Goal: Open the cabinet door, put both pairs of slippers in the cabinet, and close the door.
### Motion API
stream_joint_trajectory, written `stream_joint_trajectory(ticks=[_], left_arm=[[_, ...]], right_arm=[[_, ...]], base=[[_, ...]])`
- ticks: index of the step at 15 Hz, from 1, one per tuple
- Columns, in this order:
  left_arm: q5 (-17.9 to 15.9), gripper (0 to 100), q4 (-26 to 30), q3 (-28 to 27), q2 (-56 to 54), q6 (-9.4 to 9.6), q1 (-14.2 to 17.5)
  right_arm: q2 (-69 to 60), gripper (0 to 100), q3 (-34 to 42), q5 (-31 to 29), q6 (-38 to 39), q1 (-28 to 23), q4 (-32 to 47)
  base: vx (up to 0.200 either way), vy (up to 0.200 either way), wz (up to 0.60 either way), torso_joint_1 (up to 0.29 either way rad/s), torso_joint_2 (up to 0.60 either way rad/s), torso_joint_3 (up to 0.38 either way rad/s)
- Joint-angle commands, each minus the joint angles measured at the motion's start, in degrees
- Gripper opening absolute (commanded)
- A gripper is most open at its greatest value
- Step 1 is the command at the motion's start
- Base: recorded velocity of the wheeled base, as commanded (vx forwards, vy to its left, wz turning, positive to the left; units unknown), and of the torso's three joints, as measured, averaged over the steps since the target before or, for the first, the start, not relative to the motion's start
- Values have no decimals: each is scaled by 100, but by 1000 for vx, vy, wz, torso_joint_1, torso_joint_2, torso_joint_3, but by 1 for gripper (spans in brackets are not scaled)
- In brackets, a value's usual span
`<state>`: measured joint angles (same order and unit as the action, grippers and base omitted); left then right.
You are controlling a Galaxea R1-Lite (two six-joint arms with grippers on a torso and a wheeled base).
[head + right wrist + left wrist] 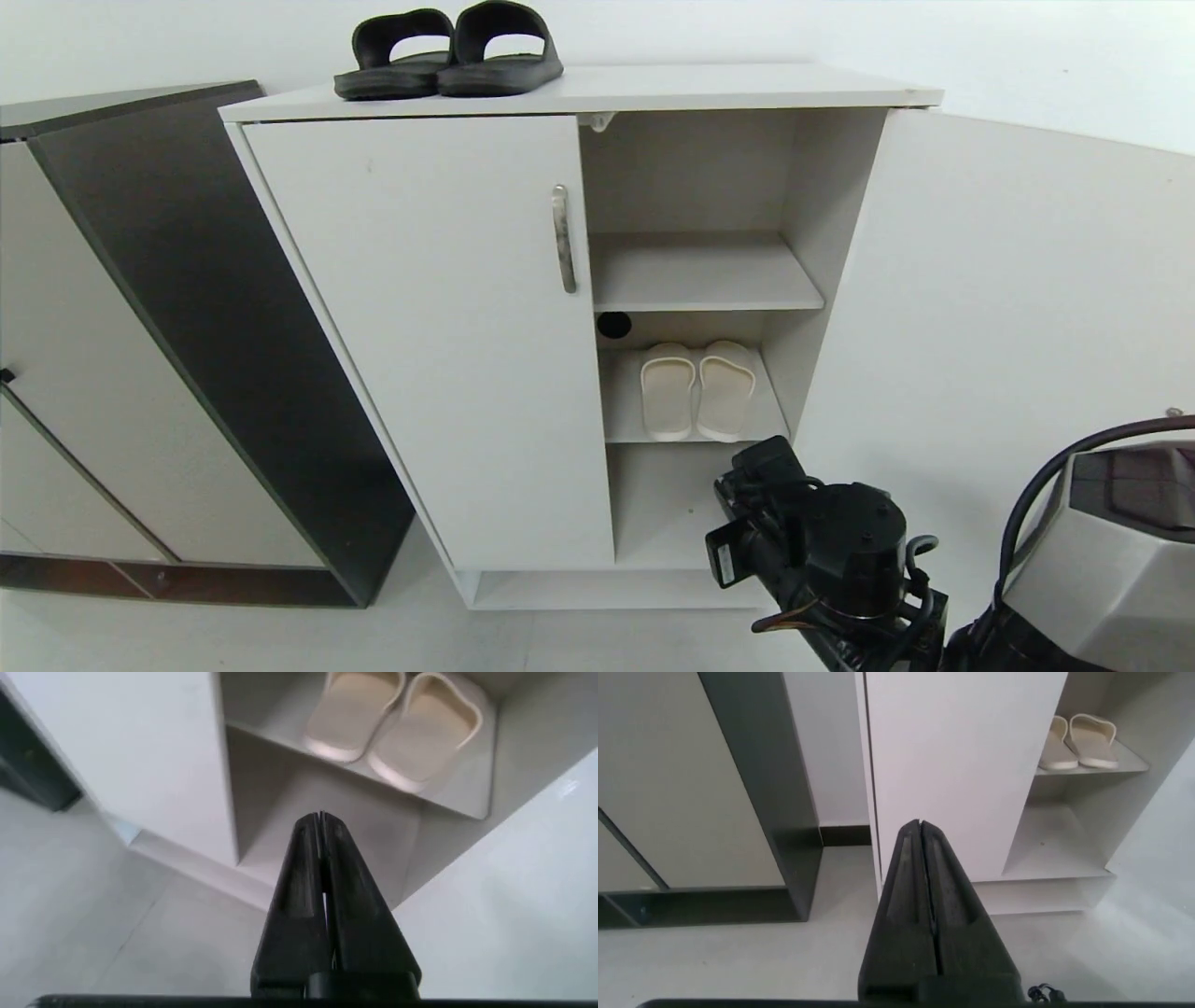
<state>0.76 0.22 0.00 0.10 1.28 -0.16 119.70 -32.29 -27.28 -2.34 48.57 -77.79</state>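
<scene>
The white cabinet [579,93] has its right door [1008,308] swung open and its left door [420,327] shut. A cream pair of slippers [697,389] lies on the middle shelf, also seen as the cream slippers [392,719] and cream slippers [1080,742] in the wrist views. A black pair of slippers [448,53] rests on the cabinet top at the left. My right gripper [322,826] is shut and empty, low in front of the open compartment; the right arm [822,551] shows below the shelf. My left gripper [920,831] is shut and empty, facing the shut left door.
A dark grey and white cabinet [140,327] stands close on the left. The upper shelf [700,275] and the bottom compartment [663,504] hold nothing. A metal handle [563,239] is on the left door. Bare floor lies in front.
</scene>
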Motion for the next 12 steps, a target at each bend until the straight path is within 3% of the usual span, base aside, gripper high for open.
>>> stream_joint_trajectory(ticks=[1,4,12], left_arm=[[4,0,4,0,-1,-5,7],[-5,0,-4,0,8,-5,-2],[-5,0,4,0,8,-5,7]], right_arm=[[-149,0,153,48,-3,-14,-26],[-122,0,206,65,-30,-49,-8],[-8,0,522,338,-241,-93,-404]], base=[[0,0,0,0,0,0],[0,0,0,0,0,0],[0,200,0,4,1,4]])
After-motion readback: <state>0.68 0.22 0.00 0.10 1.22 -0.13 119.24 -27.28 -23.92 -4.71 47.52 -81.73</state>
